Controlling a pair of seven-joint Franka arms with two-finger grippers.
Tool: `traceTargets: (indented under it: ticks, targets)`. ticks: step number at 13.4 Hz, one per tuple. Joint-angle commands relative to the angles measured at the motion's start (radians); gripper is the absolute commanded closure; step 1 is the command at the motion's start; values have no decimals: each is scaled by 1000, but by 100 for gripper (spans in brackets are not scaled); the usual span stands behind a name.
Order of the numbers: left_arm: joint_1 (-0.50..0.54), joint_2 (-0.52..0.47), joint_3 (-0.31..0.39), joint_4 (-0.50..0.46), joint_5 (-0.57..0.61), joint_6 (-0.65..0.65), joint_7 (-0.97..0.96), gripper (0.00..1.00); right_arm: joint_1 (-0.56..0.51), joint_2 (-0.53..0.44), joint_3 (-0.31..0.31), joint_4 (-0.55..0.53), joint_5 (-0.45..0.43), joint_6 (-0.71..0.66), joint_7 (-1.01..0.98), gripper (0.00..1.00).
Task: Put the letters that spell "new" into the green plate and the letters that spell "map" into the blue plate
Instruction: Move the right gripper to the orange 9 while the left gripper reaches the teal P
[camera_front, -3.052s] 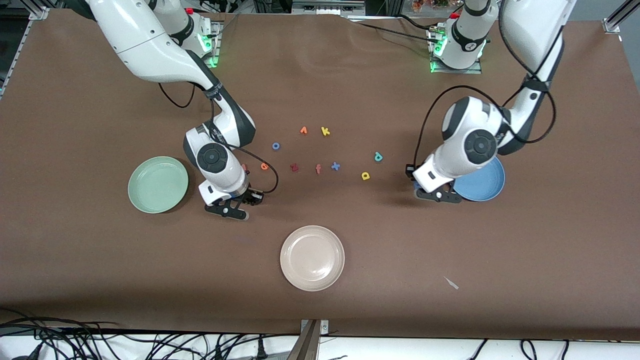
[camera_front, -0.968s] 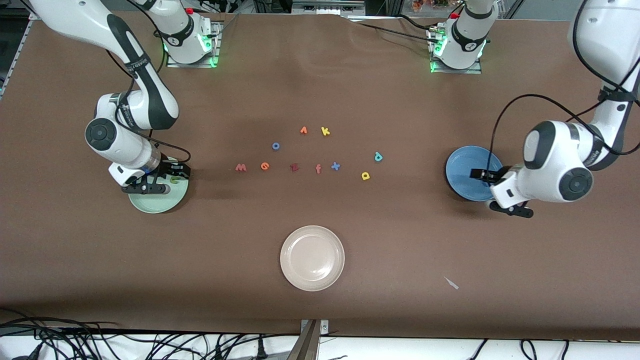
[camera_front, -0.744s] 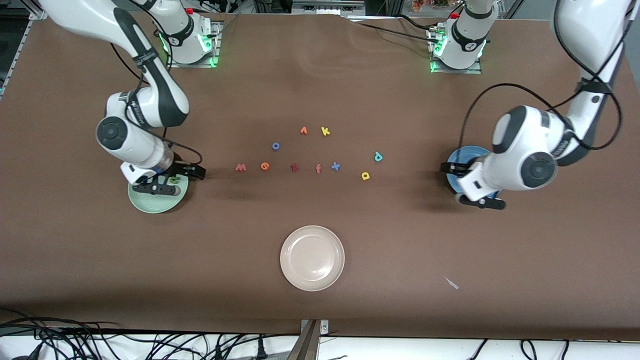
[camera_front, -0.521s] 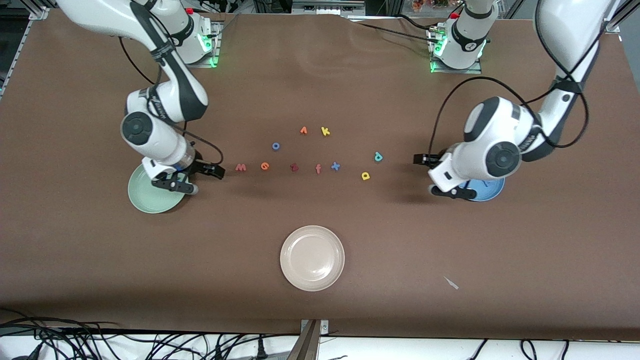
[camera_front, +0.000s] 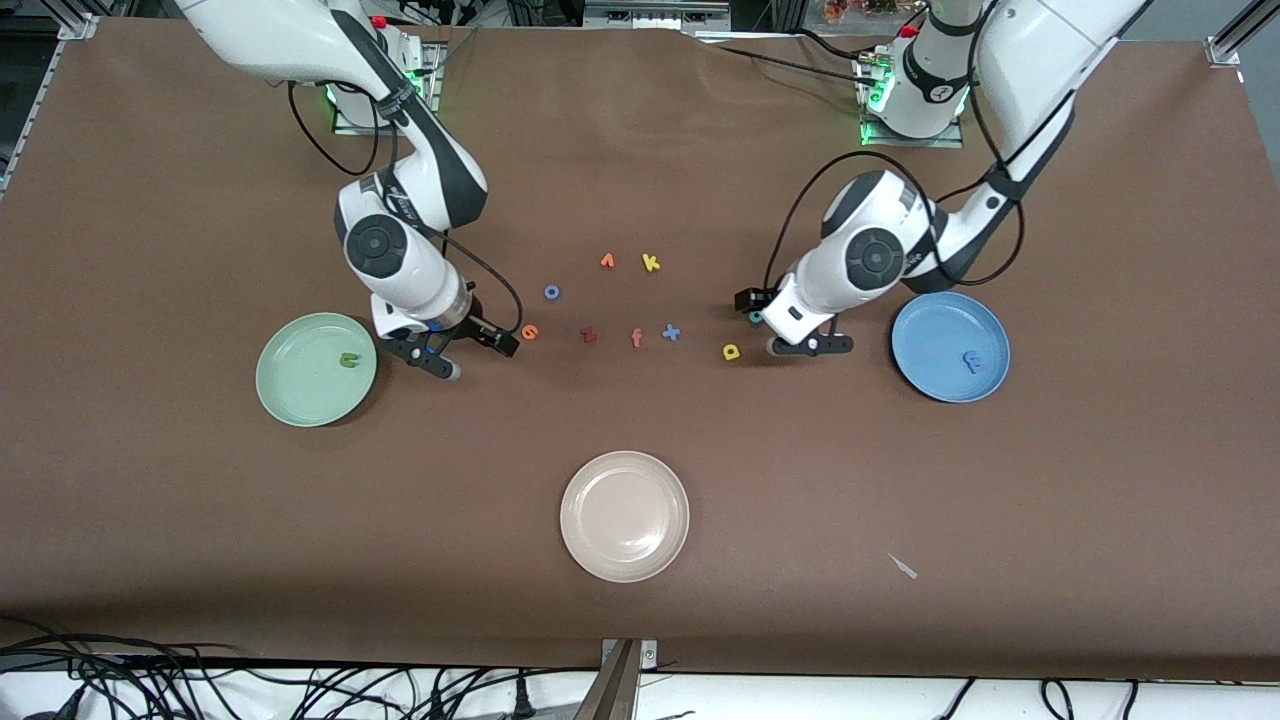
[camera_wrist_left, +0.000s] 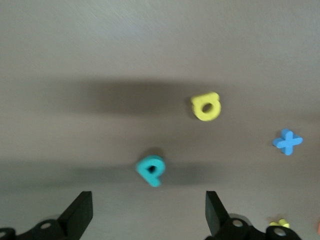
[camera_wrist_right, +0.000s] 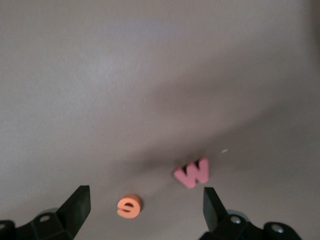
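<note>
The green "n" (camera_front: 348, 360) lay in the green plate (camera_front: 290, 385) and the blue "m" (camera_front: 971, 361) in the blue plate (camera_front: 930, 375). The left gripper (camera_front: 792, 322), jaws spread, hung over the teal "p" (camera_wrist_left: 151, 170) near the yellow "a" (camera_front: 731, 351). Only its wrist view showed the pink "w" (camera_wrist_right: 192, 172), seemingly under the spread right gripper (camera_front: 468, 353), beside the orange "e" (camera_front: 529, 332), with bare table around.

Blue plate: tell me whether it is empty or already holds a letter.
Not empty. The blue plate holds one light blue letter, lying flat inside its rim; no other letter lies in it.

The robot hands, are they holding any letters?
No. The left end effector and the right end effector are both open and hold nothing.
</note>
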Motion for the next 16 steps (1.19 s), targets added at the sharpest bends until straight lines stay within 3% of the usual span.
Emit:
traceTargets:
  ticks: [1, 5, 8, 11, 12, 14, 16]
  targets:
    - [-30, 8, 8, -9, -4, 25, -42, 23, 50, 35, -7, 20, -42, 10, 96, 0]
    - [-43, 42, 22, -38, 172, 99, -118, 26, 79, 92, -10, 44, -209, 24, 299, 0]
    - [-44, 62, 29, -29, 307, 116, -215, 26, 96, 117, -10, 67, -223, 24, 352, 1]
    - [-49, 78, 31, -20, 333, 116, -243, 29, 114, 141, -10, 93, -225, 24, 389, 1]
    - [-50, 81, 31, -17, 333, 116, -243, 39, 116, 143, -10, 93, -225, 25, 389, 5]
    - [-50, 81, 31, -17, 335, 116, -243, 44, 116, 146, -10, 93, -226, 28, 390, 10]
    - [-50, 81, 29, -17, 335, 116, -243, 52, 119, 147, -10, 92, -231, 30, 389, 26]
